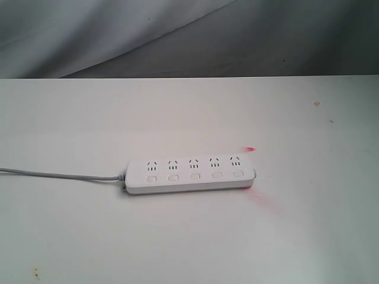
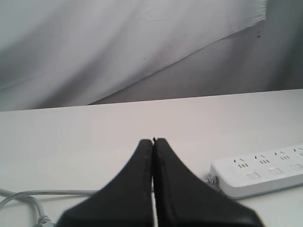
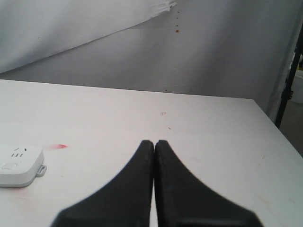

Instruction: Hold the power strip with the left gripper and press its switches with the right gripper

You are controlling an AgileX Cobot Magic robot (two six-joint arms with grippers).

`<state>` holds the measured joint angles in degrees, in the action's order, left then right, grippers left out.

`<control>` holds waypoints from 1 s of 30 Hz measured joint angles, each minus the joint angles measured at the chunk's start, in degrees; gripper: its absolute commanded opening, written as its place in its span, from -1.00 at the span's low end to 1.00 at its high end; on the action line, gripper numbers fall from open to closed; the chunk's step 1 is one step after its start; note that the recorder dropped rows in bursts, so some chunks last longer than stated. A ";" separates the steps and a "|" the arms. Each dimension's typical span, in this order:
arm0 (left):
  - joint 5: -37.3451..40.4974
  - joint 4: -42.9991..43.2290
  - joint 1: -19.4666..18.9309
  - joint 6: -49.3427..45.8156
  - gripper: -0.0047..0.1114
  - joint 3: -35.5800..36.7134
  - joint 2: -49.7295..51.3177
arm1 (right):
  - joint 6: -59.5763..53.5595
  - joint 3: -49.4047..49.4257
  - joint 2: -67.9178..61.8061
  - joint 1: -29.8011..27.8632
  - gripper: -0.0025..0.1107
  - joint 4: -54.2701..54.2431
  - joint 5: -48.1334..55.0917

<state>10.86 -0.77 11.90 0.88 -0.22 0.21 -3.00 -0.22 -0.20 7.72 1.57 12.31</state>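
The long flat white plastic power strip is lying face up near the middle of the white table, untouched. Its long axis is running across the exterior view. The thin grey cord is leaving its left end and the rounded free end is pointing right. The row of five small white switches is sitting on the camera side of the outlets.

The black slim-fingered left gripper is hanging clenched on nothing, apart from the strip's cord end. The black right gripper is likewise clenched and empty, apart from the free end.

Judgement: the task is not yet begun. Both the hold and all five presses are outstanding. Switch positions cannot be told.
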 measured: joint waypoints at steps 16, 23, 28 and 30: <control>0.00 0.00 -7.15 0.00 -0.92 0.00 0.00 | 0.00 0.00 0.00 0.00 -0.96 0.00 0.00; 0.00 0.00 -7.15 0.00 -0.92 0.00 0.00 | 0.00 0.00 0.00 0.00 -0.96 0.00 0.00; 0.00 0.00 -7.15 0.00 -0.92 0.00 0.00 | 0.00 0.00 0.00 0.00 -0.96 0.00 0.00; 0.00 0.00 -7.15 0.00 -0.92 0.00 0.00 | 0.00 0.00 0.00 0.00 -0.96 0.00 0.00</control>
<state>10.86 -0.77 4.75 0.88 -0.22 0.21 -3.00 -0.22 -0.20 7.72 1.57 12.31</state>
